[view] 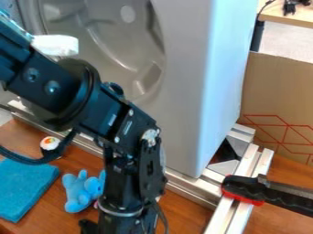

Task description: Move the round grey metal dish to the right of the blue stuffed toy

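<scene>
Claw point(124, 220) low at 6 o'clock in the view, pointing down at the wooden surface point(183, 215); whether it is spread, pressed together or pinching something, I cannot tell.

From the left, the black arm point(52, 84) comes in at 10 o'clock and slants down to the claw. A folded blue cloth point(23, 186) lies at 8 o'clock, with a small sushi toy point(50, 143) just above it, partly behind a black cable point(30, 160). A white piece point(56, 45) shows between 10 and 11 o'clock, beside the arm. The light-blue plush toy point(78, 193) sits at 7 o'clock, right of the cloth and just left of the claw.

Behind the arm, a large gray molded unit point(192, 68) spans 11 to 1 o'clock, with metal rails point(183, 183) along its foot. Between 4 and 5 o'clock, a black-and-red clamp handle point(241, 186) lies across a rail. Cardboard point(275, 93) with red lines stands at 3 o'clock, and a light tabletop point(290, 18) shows between 1 and 2.
</scene>
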### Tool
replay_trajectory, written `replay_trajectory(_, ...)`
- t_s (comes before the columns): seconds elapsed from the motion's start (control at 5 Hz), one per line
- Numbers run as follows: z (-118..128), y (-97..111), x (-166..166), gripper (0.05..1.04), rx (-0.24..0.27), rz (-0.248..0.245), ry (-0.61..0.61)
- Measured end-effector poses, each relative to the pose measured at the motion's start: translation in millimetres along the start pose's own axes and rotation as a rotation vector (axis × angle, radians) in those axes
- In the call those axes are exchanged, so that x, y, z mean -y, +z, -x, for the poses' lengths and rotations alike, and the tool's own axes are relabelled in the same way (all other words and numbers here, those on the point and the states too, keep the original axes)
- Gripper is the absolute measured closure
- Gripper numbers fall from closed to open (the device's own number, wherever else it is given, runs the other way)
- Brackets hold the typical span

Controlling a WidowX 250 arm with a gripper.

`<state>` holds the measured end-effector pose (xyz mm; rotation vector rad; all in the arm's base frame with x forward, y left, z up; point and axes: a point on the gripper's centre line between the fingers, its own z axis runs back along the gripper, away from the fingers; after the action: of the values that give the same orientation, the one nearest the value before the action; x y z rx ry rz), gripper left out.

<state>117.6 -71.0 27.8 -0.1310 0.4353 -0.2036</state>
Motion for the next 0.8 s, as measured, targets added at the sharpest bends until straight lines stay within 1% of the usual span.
replay_trajectory(0.2,3,-6,-1,0.083,-0.040,0.000,0.059)
replay_trajectory(0.4,-3,-7,-4,0.083,-0.051,-0.012,0.065)
replay_trajectory(0.6,-12,-2,-19,0.083,0.005,0.020,0.082)
replay_trajectory(0.8,-32,6,-29,0.083,0.046,-0.024,0.038)
